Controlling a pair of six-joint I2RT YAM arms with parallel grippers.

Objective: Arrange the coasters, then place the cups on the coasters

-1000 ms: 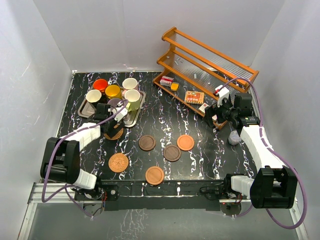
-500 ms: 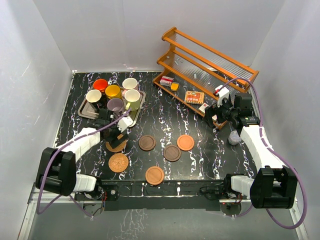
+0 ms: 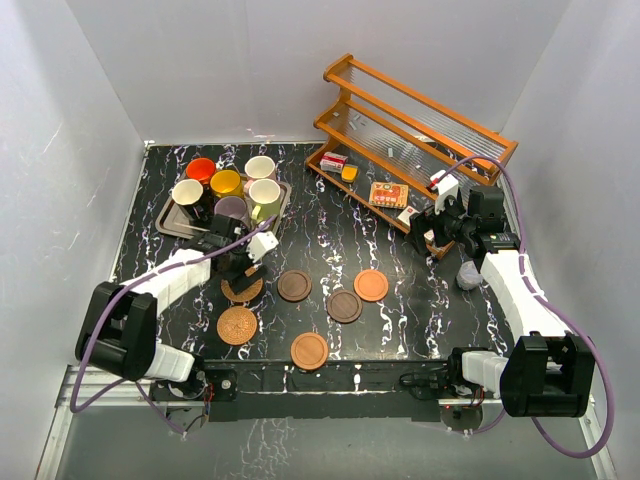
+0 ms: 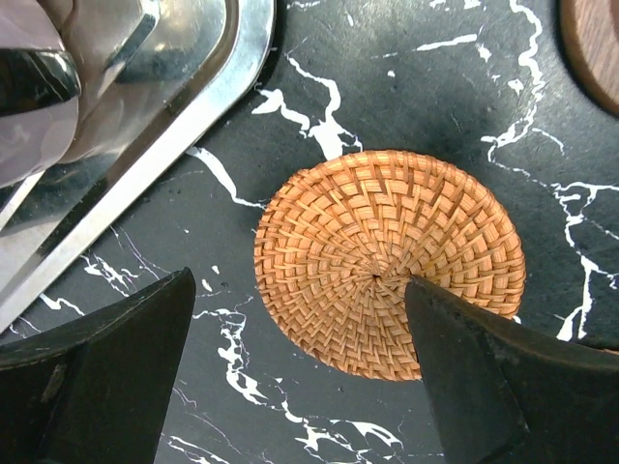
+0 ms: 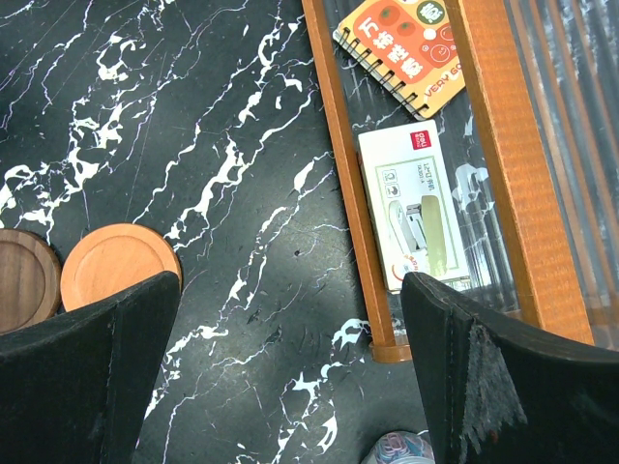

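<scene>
Marbled table (image 3: 330, 230): left claw (image 4: 300, 290) gapes over woven coaster (image 4: 387, 232) beside tray (image 4: 193, 106); right claw (image 5: 290, 290) gapes near rack (image 5: 343, 184).

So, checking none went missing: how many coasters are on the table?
6: woven coaster under the left gripper, second woven coaster nearer; dark brown coaster and its twin mid-table; orange-brown coaster right of them, another at the front. None seems hidden.

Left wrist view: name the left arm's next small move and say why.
Probably lower the open left end effector and close it on the woven coaster. Its jaws stand wide, the left one beside the coaster and the right one over it, nothing is held, and the coaster lies flat close beside the tray.
</scene>
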